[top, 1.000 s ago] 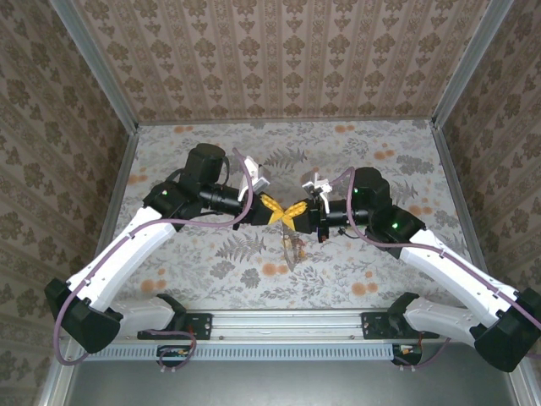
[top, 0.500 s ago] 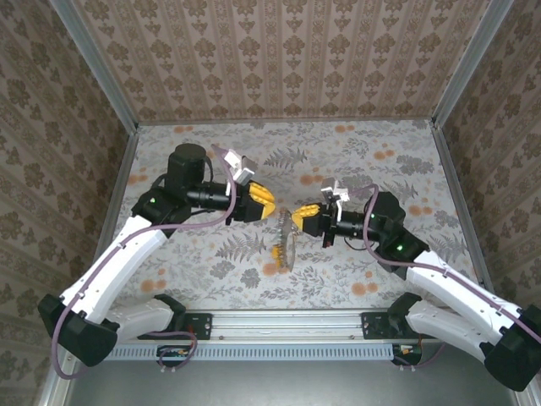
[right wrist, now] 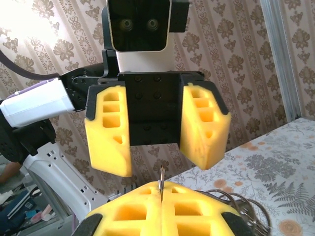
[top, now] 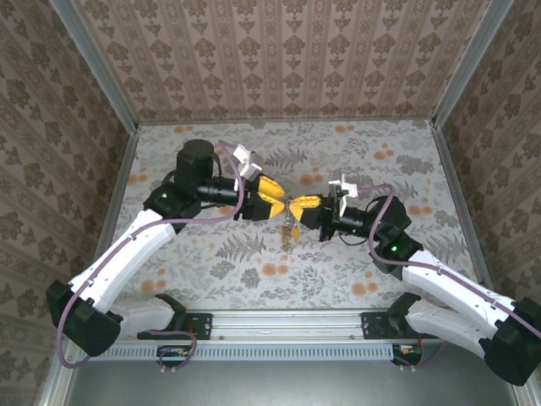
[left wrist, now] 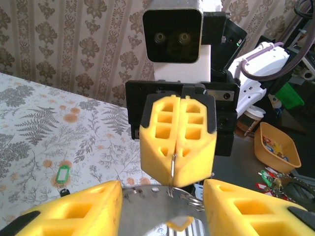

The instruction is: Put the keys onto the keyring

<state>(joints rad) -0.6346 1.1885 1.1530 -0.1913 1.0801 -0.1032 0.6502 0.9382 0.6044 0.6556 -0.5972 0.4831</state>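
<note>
Jaws of the right gripper [top: 300,205] squeeze tight on the keyring [top: 290,230], which hangs down over the table [top: 363,262]. Jaws of the left gripper [top: 277,200] are wide apart, just in front, facing it. A green key [left wrist: 61,175] lies on the table, well apart.
</note>
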